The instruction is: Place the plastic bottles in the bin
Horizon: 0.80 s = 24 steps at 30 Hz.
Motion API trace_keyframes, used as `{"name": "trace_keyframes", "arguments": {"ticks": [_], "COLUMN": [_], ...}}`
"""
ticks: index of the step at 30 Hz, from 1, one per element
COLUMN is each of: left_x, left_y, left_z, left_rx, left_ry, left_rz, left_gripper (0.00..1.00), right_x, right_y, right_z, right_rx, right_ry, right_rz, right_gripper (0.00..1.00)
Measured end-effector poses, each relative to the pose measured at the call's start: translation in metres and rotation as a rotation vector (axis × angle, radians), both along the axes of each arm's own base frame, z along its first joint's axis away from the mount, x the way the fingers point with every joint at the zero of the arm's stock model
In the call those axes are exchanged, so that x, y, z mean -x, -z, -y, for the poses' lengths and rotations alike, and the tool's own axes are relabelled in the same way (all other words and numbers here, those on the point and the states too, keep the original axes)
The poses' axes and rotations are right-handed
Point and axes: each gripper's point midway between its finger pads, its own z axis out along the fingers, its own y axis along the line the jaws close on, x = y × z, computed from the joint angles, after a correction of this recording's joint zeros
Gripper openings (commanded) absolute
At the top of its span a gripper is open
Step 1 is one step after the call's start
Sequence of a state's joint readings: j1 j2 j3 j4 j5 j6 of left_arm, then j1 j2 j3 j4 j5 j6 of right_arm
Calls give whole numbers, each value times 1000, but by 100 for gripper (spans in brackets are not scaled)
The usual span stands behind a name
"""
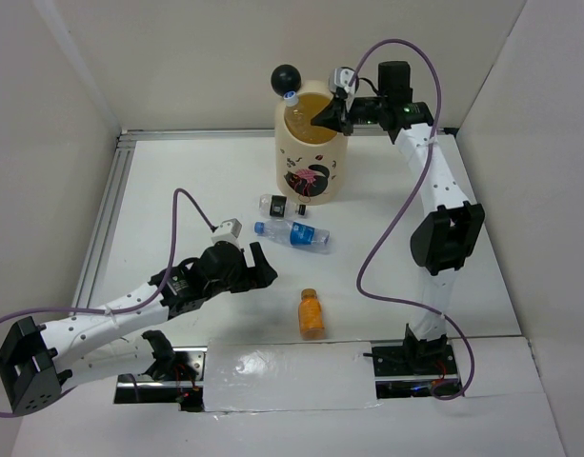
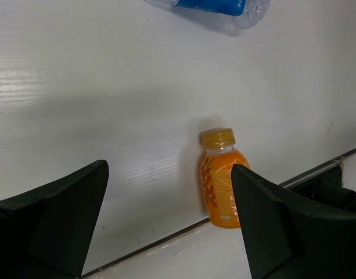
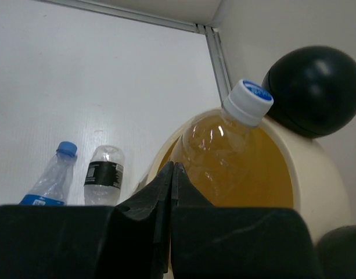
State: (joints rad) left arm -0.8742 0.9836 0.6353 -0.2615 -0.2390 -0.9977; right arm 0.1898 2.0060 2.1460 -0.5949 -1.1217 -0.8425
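The bin (image 1: 315, 167) stands at the far middle of the table (image 1: 177, 181), close to the far rail (image 1: 206, 135). The right gripper (image 1: 335, 112), closed on nothing, hangs over the bin's right rim beside a clear bottle (image 3: 224, 157) that leans inside. The left gripper (image 1: 260, 265) gapes wide over bare table at near left. To its right the orange bottle (image 1: 312, 314) lies close to the near edge. The blue-label bottle (image 1: 293, 233) and black-label bottle (image 1: 276, 204) lie between that one and the bin.
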Motion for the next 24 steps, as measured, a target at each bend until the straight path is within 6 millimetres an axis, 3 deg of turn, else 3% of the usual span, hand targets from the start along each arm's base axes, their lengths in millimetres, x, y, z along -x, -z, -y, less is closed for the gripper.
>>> {"name": "trace_keyframes", "arguments": {"ticks": [3, 13, 24], "left_x": [0, 0, 3], "left_y": [0, -1, -7], "left_z": [0, 0, -4], "left_rx": [0, 4, 30], "left_ry": [1, 0, -3], "left_rz": [0, 3, 22], "left_gripper": [99, 99, 99], "right_x": [1, 12, -4], "right_y": [-8, -53, -2], "right_z": [-10, -76, -64], "right_rx": [-22, -82, 19], "right_ry": [-14, -118, -29], "right_rz": [18, 160, 76], "right_gripper": [2, 4, 4]}}
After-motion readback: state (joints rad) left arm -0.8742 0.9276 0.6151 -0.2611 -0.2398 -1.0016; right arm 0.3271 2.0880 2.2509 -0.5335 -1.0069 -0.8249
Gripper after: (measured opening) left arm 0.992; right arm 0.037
